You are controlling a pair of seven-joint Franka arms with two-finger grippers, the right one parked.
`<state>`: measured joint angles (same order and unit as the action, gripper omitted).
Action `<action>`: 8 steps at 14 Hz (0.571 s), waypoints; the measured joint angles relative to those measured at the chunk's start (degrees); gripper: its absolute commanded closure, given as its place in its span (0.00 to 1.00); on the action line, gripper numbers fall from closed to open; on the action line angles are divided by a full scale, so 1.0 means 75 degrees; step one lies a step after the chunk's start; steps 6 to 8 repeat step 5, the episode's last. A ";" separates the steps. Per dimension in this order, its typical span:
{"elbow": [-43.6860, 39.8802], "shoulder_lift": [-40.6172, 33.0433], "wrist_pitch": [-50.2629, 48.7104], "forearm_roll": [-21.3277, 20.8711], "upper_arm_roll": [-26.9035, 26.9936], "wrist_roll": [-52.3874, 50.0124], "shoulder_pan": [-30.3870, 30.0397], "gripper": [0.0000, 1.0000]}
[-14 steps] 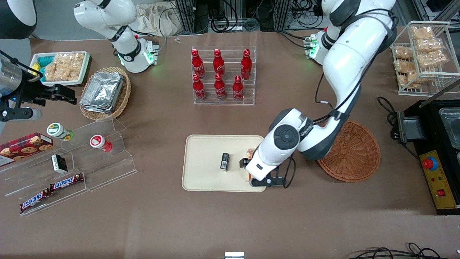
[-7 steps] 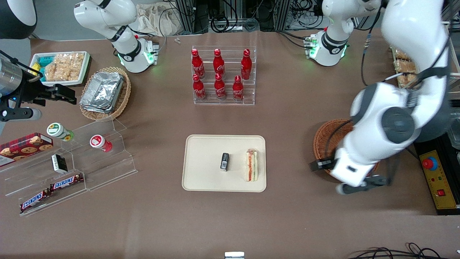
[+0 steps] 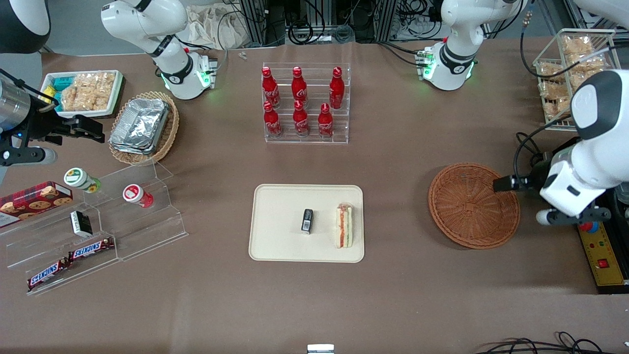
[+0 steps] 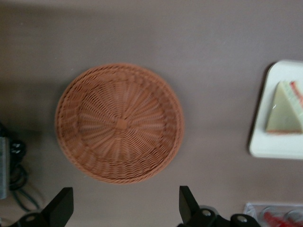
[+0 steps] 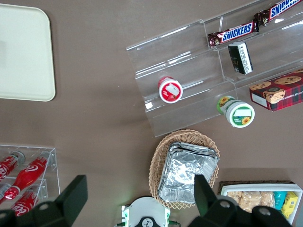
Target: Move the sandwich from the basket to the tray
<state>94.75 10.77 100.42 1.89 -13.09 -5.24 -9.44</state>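
A second ago the gripper [image 3: 572, 219] was down over the sandwich [image 3: 344, 226]; now it hangs released, fingers spread, past the emptied basket [image 3: 474, 205] toward the working arm's end. The sandwich lies on the tray [image 3: 275, 241] beside a small black packet [image 3: 307, 221], so placement looks done; nothing obstructs

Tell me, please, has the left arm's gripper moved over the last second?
Yes. The gripper, open and empty, has left the tray, where the sandwich lies, crossed the basket and reached the working arm's table end.
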 measured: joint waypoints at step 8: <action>0.1021 -0.0825 0.0635 -0.0270 0.0152 0.0275 0.0188 0.00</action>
